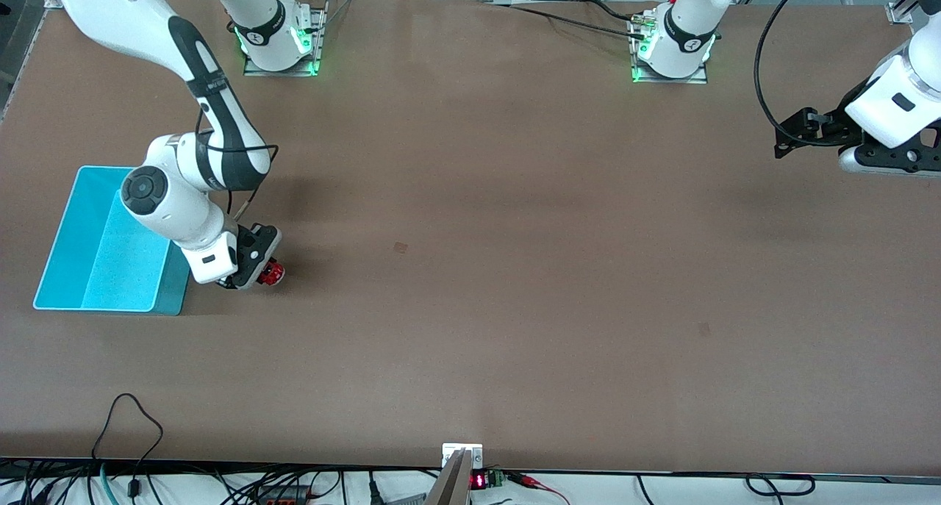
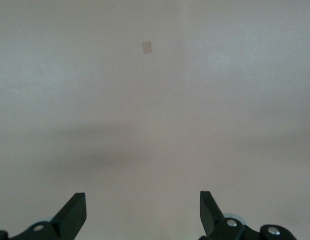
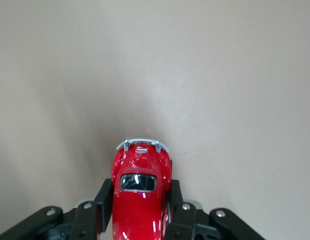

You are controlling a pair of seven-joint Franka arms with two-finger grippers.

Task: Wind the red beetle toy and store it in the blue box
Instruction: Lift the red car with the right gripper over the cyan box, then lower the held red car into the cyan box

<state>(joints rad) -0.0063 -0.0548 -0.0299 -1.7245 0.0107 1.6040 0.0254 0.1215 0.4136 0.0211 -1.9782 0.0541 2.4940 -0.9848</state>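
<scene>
The red beetle toy (image 1: 273, 271) is held above the table just beside the blue box (image 1: 81, 233), toward the right arm's end. My right gripper (image 1: 266, 270) is a little above the table and shut on the toy. In the right wrist view the toy (image 3: 141, 195) sits between my two black fingers (image 3: 103, 199), which press its sides, with its silvery bumper pointing away from the wrist. My left gripper (image 1: 798, 134) is open and empty, held up in the air at the left arm's end of the table; in its own view (image 2: 143, 212) only bare table lies under it.
The blue box is open-topped and empty, its nearest wall right beside my right wrist. Two small dark marks (image 1: 401, 248) are on the brown table. Cables lie along the table edge nearest the front camera.
</scene>
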